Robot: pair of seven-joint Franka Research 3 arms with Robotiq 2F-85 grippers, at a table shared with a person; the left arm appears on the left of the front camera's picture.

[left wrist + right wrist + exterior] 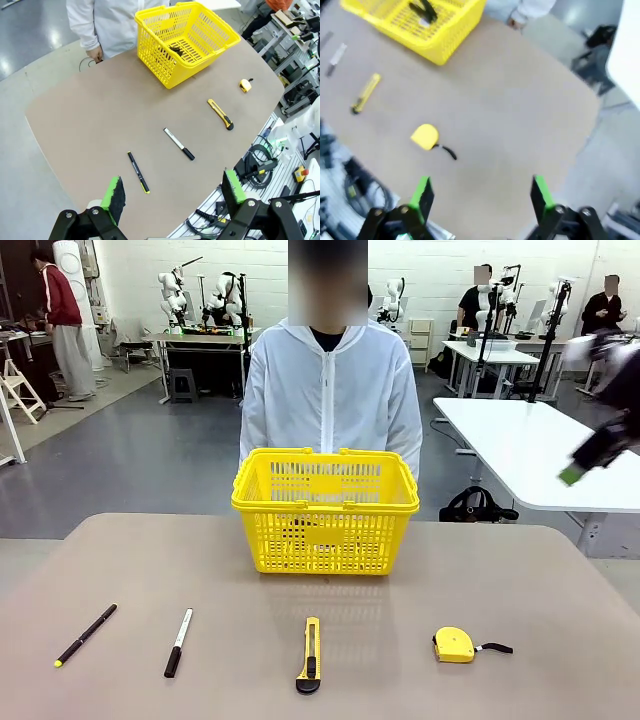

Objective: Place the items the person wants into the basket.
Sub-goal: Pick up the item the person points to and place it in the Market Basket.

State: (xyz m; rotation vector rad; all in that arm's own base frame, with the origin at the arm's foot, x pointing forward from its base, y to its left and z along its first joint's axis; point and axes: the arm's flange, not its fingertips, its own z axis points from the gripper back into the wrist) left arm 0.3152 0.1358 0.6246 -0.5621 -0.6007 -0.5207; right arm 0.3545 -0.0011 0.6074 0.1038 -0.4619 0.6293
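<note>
The left jaws stand wide apart and empty, their green pads [114, 196] hovering high over the near edge of the surface [520, 580], toward its left corner. The right jaws, equally wide and empty, hang high off the right edge. The marker [178, 642] lies by the near edge, left of middle. The knife [310, 654] lies by the near edge at the middle. The basket [325, 540] stands at the far edge before the person [330, 390]. Both items run near-to-far, black ends toward the near edge. A good pick likely means descending over mid-length, with the jaws spanning the short axis.
</note>
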